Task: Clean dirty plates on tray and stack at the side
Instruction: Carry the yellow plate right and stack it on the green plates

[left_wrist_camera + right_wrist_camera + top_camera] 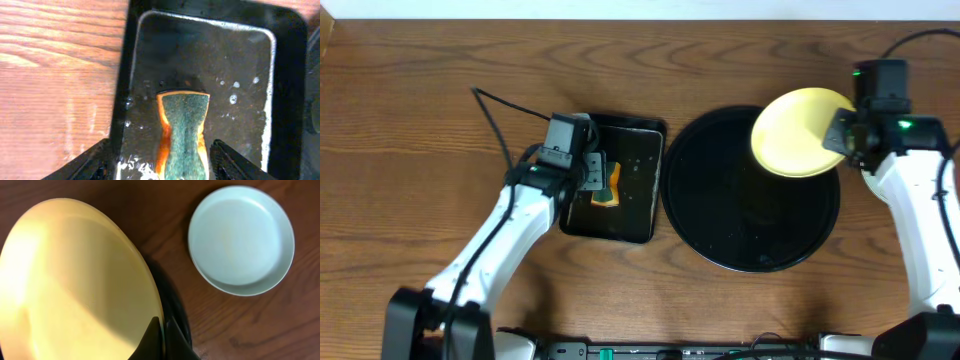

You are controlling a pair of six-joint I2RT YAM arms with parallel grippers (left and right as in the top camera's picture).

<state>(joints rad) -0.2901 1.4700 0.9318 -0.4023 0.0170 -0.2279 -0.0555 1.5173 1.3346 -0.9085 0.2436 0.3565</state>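
Presently: right claw (pixel 162 330) clamped on pale yellow plate (pixel 75 280) rim, above round black tray (pixel 720 220); left claw (pixel 165 165) spread wide astride sponge (pixel 184 130) in rectangular tray (pixel 225 60); mint-green plates (pixel 241 239) stacked on surface (pixel 300 320).

1. Pale yellow plate (pixel 803 132): one.
2. Mint-green plate (pixel 241 240): one for certain, seen in the right wrist view and partly in the overhead view. A second edge shows under its lower rim, but whether that is another plate beneath it cannot be told.
3. Round black tray (pixel 750 215): one.
4. Rectangular black tray (pixel 638 195): one.
5. Sponge (pixel 184 130), green on top with an orange side: one.
6. Robot arms: two, the left arm (pixel 510 225) and the right arm (pixel 920 205).
7. Black cable (pixel 495 108) lying on the worktop: one.
8. Wooden worktop (pixel 420 150): one.
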